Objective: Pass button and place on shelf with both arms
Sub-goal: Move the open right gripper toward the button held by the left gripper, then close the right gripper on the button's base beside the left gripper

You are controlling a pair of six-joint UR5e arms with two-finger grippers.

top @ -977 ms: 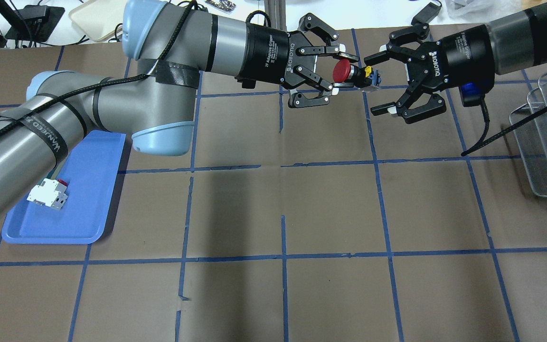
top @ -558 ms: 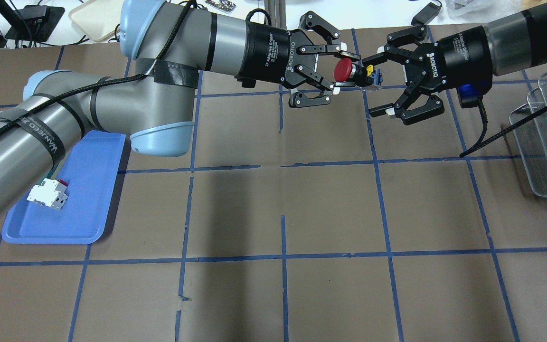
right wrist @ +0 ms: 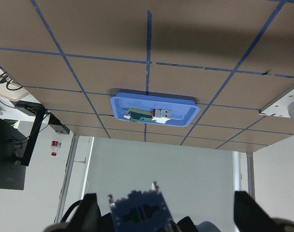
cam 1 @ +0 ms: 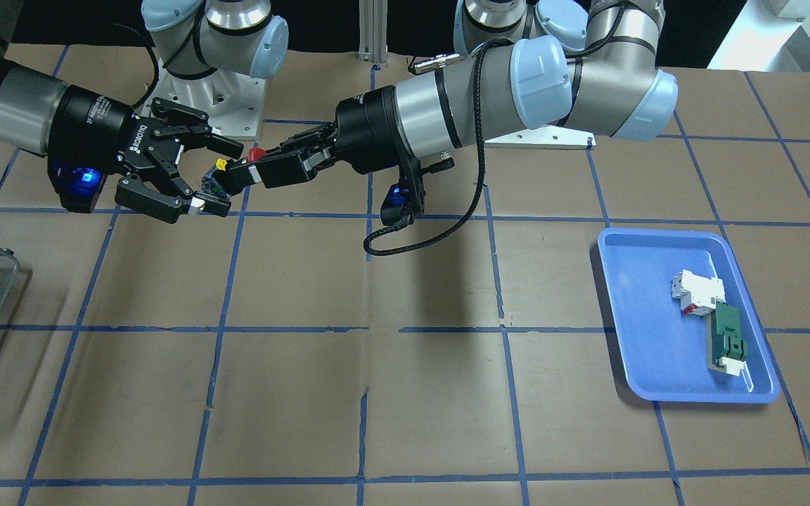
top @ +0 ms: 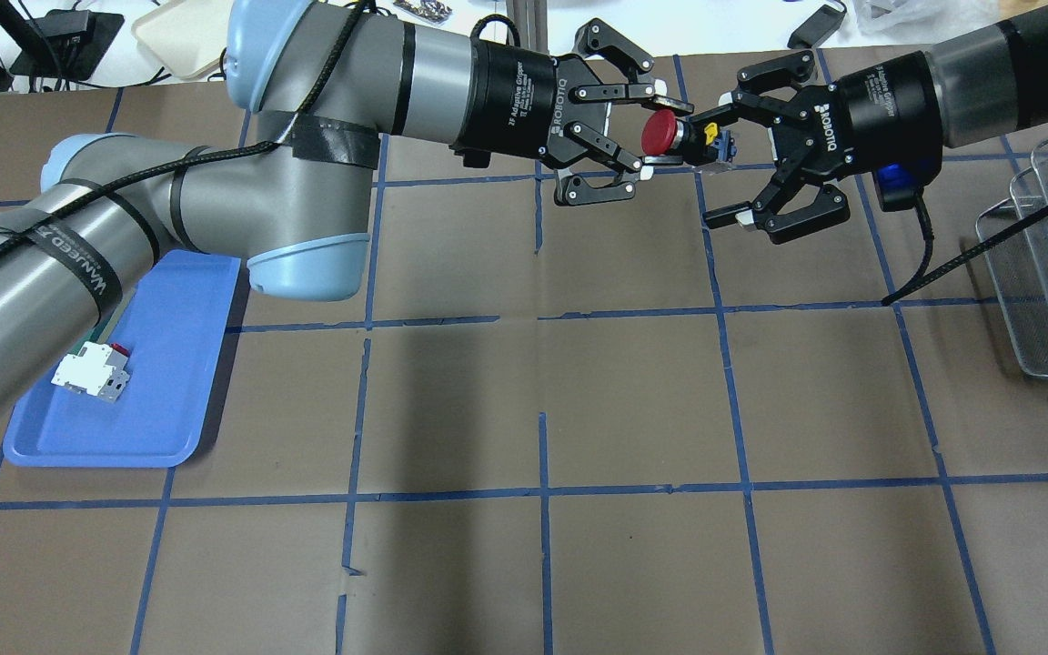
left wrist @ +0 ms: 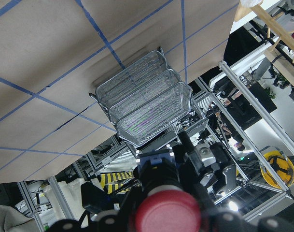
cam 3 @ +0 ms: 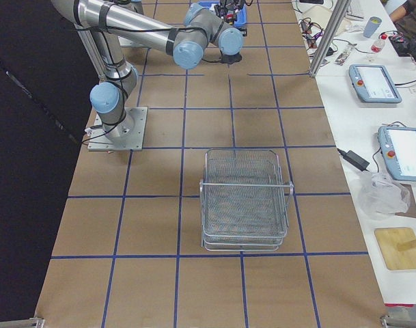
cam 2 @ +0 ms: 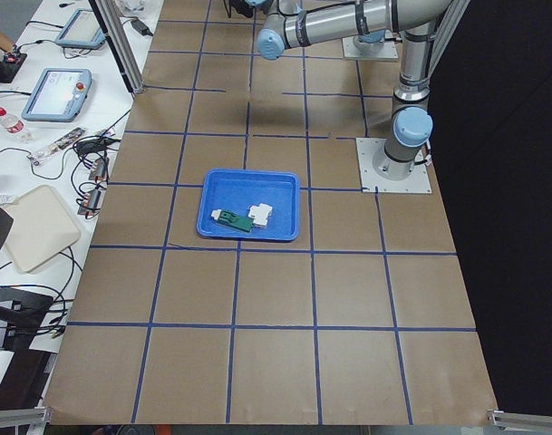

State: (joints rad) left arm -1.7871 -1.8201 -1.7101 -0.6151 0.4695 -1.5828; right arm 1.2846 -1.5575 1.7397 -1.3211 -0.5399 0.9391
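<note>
At this moment I logged the task as roughly at its midpoint, at the handover step. The button (top: 660, 134) was held in the air above the far side of the table, well apart from the blue tray (top: 169, 382), which held only the white-and-red block (top: 90, 374) and the green flat part (cam 1: 728, 339). The left gripper (top: 654, 129) was clamped on the button, one finger on each side just behind the red cap, with the cap turned toward the left wrist and the black body and yellow bit pointing at the right arm. The right gripper (top: 708, 167) was spread wide. In the overhead view its fingers straddled the rear end of the button, with the upper finger near the yellow bit and the lower finger apart from it. I saw no contact that I could confirm. The right wrist view showed the button's rear face centred low between the two open fingers. I judged the pick-up and the lift to the meeting point to be done. Four steps were left: closing the right gripper on the body, releasing the left grip, carrying the button to the shelf (top: 1047, 273) at the table's right end, and setting it in a tier. The shelf held no button in any view.
</note>
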